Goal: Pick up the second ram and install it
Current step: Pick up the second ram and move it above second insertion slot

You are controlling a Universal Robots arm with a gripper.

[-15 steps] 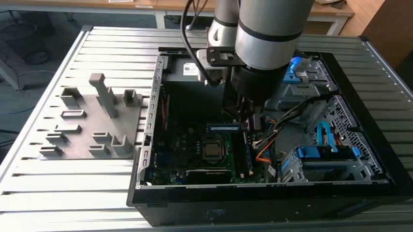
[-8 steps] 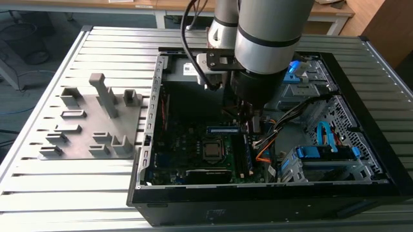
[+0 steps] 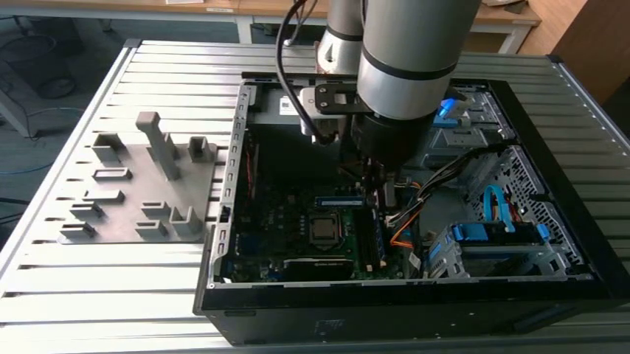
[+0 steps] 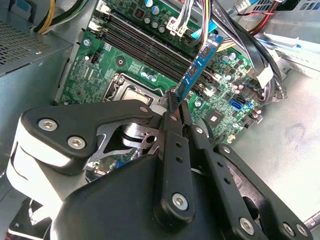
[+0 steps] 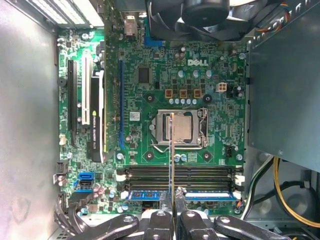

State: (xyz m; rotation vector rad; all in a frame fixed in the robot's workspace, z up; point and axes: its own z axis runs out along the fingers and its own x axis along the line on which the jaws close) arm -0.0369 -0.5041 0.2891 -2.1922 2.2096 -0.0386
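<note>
Over the motherboard [image 5: 140,150]: pinching the second ram [image 4: 200,62] by one short end.

Fingertips of the gripper [image 4: 175,107] pressed on both faces of the stick, probably to leave its long edges free for the memory slots [image 5: 145,175]. Hangs edge-on above the processor socket [image 5: 187,125], lying across the slots, not yet lined up with them. Small pale label on the blue stick, too small for reading; white maker's mark on the motherboard, left unread.

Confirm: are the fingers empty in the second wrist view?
No, the fingers are clamped on one end of the blue second ram, which sticks out over the motherboard.
</note>
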